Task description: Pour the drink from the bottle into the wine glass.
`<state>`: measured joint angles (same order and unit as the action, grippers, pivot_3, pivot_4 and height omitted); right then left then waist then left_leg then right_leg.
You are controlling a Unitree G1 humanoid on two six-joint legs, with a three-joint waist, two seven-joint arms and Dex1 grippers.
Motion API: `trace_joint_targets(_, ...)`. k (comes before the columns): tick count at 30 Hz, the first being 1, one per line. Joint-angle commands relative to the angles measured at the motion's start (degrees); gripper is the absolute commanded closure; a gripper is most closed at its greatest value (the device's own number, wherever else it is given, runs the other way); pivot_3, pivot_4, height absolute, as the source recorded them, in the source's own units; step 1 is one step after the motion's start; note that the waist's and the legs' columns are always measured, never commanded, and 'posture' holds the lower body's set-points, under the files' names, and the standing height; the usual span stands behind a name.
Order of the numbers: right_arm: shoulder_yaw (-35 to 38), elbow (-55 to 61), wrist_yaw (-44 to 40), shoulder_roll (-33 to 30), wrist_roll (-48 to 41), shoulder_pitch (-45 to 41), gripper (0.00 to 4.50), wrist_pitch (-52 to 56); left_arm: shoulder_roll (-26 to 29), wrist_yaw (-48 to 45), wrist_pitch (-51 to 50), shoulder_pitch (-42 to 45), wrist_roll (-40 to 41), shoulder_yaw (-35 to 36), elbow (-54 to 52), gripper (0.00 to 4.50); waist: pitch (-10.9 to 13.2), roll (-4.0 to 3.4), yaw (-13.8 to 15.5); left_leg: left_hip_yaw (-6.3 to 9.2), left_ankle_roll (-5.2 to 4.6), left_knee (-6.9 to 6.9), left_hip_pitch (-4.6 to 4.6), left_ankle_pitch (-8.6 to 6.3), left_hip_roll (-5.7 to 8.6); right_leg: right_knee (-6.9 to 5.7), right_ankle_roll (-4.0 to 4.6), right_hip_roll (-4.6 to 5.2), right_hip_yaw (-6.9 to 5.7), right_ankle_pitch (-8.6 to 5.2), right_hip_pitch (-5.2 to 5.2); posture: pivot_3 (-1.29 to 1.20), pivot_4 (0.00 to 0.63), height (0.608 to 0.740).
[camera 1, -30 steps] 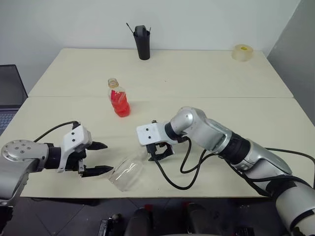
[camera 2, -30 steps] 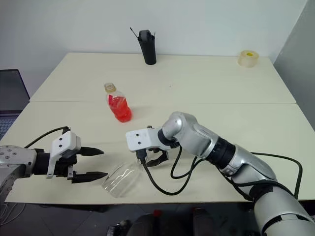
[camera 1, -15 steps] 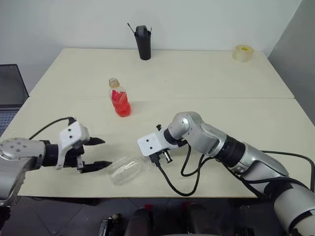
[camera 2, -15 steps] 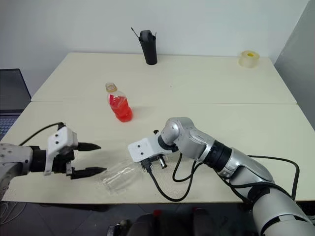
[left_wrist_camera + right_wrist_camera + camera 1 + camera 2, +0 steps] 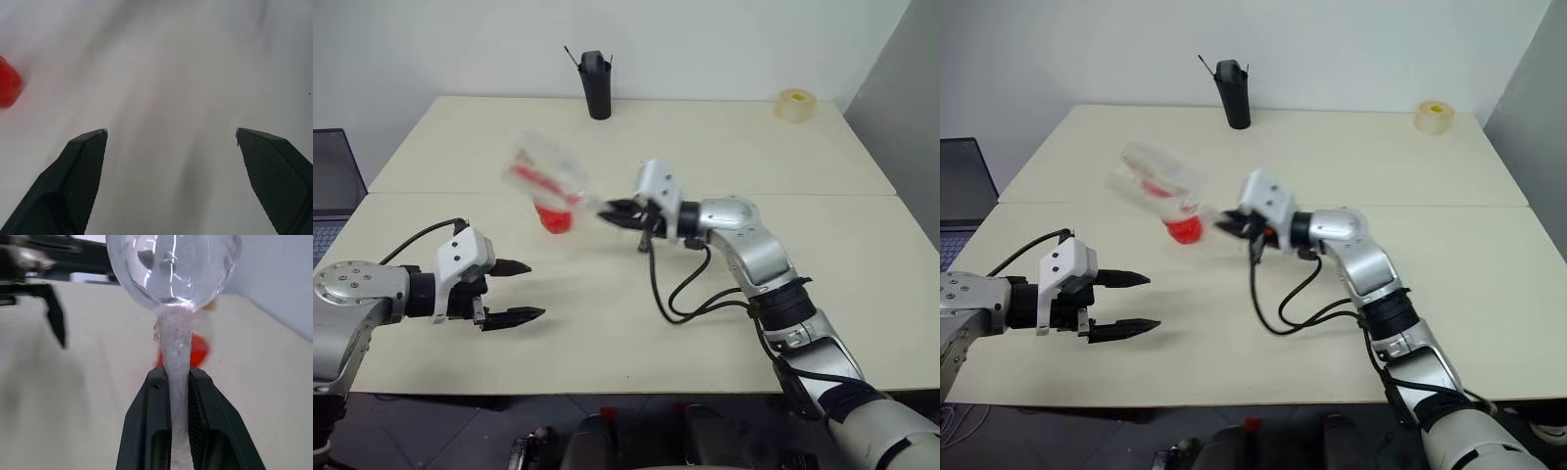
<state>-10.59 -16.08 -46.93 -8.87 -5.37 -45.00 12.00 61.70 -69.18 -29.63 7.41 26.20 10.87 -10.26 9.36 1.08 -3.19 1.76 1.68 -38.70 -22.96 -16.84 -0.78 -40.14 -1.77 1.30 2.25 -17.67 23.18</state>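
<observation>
My right gripper (image 5: 614, 209) is shut on the stem of the wine glass (image 5: 544, 172) and holds it in the air, tipped toward the left. The clear bowl (image 5: 171, 269) is empty and the stem sits between both fingers (image 5: 146, 421). The bottle (image 5: 554, 217) stands on the table just behind the glass, which partly covers it, so only its lower body with the red drink (image 5: 1182, 229) shows. My left gripper (image 5: 514, 292) hovers open and empty over the table's near left, apart from both; its fingers (image 5: 80, 171) frame bare tabletop.
A tall black cup (image 5: 596, 84) stands at the table's far edge and a tape roll (image 5: 795, 104) at the far right corner. A laptop (image 5: 331, 196) sits off the table's left side. Black cables hang from my right arm above the table (image 5: 754, 147).
The glass was lying on its side near the front edge. My right gripper shut on its stem and swung it up and away toward the bottle. The left gripper stayed open.
</observation>
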Motion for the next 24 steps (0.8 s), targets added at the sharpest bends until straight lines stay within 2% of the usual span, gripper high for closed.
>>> trace_joint_targets(1,2.91,-4.10,5.67,2.19,-0.44,2.05,4.34,-6.72,0.33,-0.26,0.64,1.63,-0.14,-0.07,-0.32,0.00,0.01,-0.02,-0.10,-0.07,0.00,0.00,-0.01,0.00,0.00,0.00,0.00,-0.01,0.05,0.00,0.03,0.00,0.150,0.740)
trace_joint_targets(7,3.41,-11.38,15.09,5.69,2.08,3.70,4.34,-13.32,-2.82,2.46,1.16,6.12,0.08,0.03,1.34,0.00,0.03,-0.03,-0.44,-0.17,0.02,0.01,-0.01,0.01,-0.07,-0.09,0.00,-0.03,0.14,0.00,0.11,0.00,0.150,0.740)
trace_joint_targets(10,0.96,-13.11,18.76,6.05,6.06,4.80,4.34,-15.00,-3.15,2.38,0.96,6.60,-0.11,-0.23,1.47,0.00,0.03,-0.03,-0.59,-0.19,0.02,0.00,0.02,0.01,-0.08,-0.15,0.00,-0.03,0.16,0.00,0.11,0.00,0.150,0.740)
trace_joint_targets(17,-6.68,-7.56,21.06,5.25,13.70,13.04,4.34,-10.36,-3.73,2.90,1.00,5.54,-0.27,-0.18,0.56,0.00,-0.02,0.01,-0.46,-0.18,0.02,0.00,0.04,0.01,-0.05,-0.15,-0.01,-0.04,0.16,0.00,0.08,0.00,0.150,0.740)
trace_joint_targets(24,-6.45,-2.19,21.11,2.43,14.95,17.24,4.34,-4.52,-3.60,2.59,1.33,5.91,-0.62,-0.07,1.24,0.00,-0.06,0.04,-0.17,-0.16,0.01,-0.01,0.10,0.01,-0.04,-0.15,-0.01,-0.05,0.15,-0.01,0.01,0.00,0.150,0.740)
